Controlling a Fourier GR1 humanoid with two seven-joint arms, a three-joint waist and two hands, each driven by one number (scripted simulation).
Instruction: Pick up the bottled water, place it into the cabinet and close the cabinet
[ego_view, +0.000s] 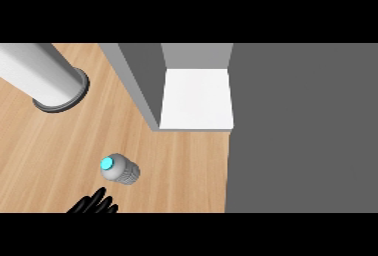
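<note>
Head view, looking steeply down: the wooden counter (66, 145) fills the left and middle, and its right edge is covered by a broad flat dark grey panel (303, 130) running from top to bottom. The cabinet (188, 85) sits at the counter's far edge, right of centre, open, with grey walls and a white floor inside; its right side meets the dark panel. A large silver-grey cylinder (40, 75) comes in from the far left corner, ending in a dark ring. The bottled water (120, 169) stands alone near the counter's near edge, left of centre, well apart from the cabinet; its turquoise cap faces up and no label or writing can be read. The left hand (94, 205) shows just beside it at the near edge, fingers straight and spread, holding nothing.
</note>
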